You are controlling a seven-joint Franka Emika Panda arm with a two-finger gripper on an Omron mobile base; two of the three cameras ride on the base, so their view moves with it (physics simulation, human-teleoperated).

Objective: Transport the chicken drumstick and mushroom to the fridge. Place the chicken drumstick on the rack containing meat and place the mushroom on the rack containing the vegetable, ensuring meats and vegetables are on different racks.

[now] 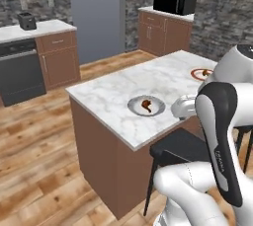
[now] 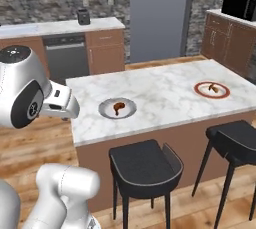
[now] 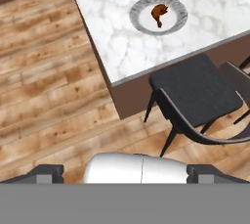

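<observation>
The chicken drumstick (image 3: 159, 12) is orange-brown and lies on a grey plate (image 3: 146, 22) near the island's front edge; it also appears as drumstick (image 1: 147, 105) and drumstick (image 2: 118, 107). Further right on the island, a red-rimmed plate (image 2: 221, 94) holds a small brown item, the mushroom (image 2: 212, 88), too small to make out in detail. The tall grey fridge (image 2: 157, 13) stands at the back wall with its door closed. My gripper (image 3: 127, 174) hangs open and empty, high over the floor off the island's near left corner, well apart from the drumstick.
Two black stools (image 2: 145, 165) (image 2: 235, 140) stand along the island's (image 1: 113, 92) front side, one to the right of my hand. Cabinets, a dark oven front (image 1: 20, 69), a toaster (image 1: 27, 21) and a microwave (image 1: 173, 0) line the far walls. Wooden floor lies between the island and the fridge (image 1: 96, 15).
</observation>
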